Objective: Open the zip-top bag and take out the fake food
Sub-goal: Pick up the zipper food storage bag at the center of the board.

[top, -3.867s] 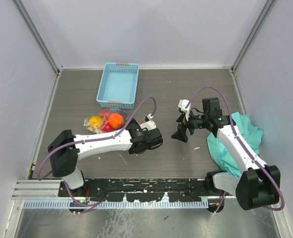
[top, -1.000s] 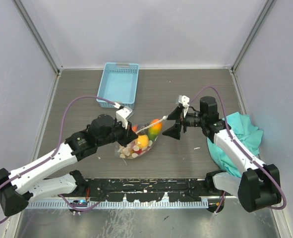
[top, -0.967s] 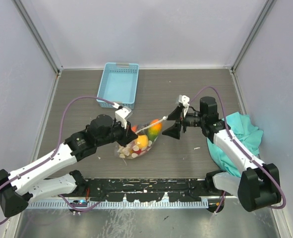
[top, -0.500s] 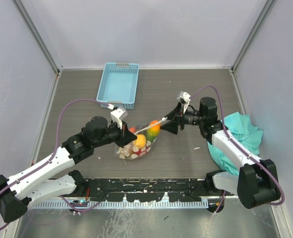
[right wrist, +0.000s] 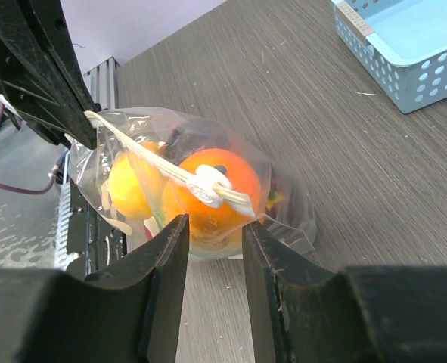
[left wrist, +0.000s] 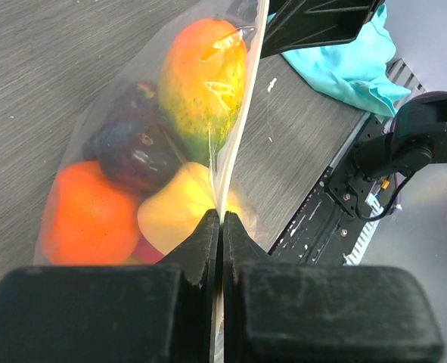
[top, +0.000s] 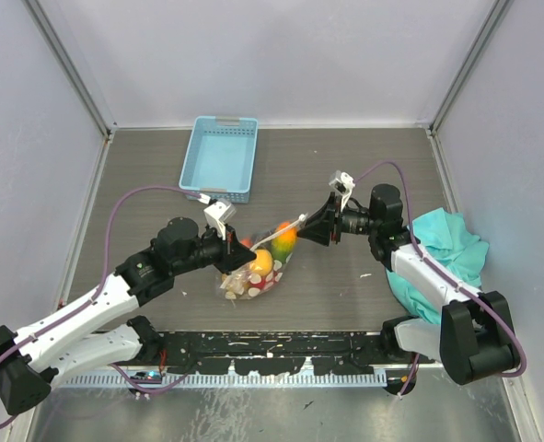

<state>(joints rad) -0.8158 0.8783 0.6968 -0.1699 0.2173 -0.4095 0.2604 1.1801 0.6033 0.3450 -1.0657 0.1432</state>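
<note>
The zip-top bag (top: 251, 269) hangs clear of the table, its closed zip strip stretched between the two grippers. My left gripper (top: 227, 241) is shut on the strip's left end (left wrist: 221, 215). Through the clear plastic the fake food shows: an orange fruit (right wrist: 215, 185), a yellow one (right wrist: 128, 181), and a mango and a dark purple piece (left wrist: 136, 147). My right gripper (top: 310, 228) is at the strip's other end, its jaws narrowed but still apart (right wrist: 214, 219). The white zip slider (right wrist: 206, 187) sits just beyond its fingertips, not pinched.
A light blue basket (top: 225, 122) stands at the back, left of centre, and shows at the right wrist view's top right (right wrist: 427, 83). A teal cloth (top: 442, 249) lies bunched at the table's right edge, under the right arm.
The right gripper has moved left up to the bag's zip end and its jaws have narrowed a lot. The left gripper still holds the bag lifted; seconds earlier it lay on the table.
</note>
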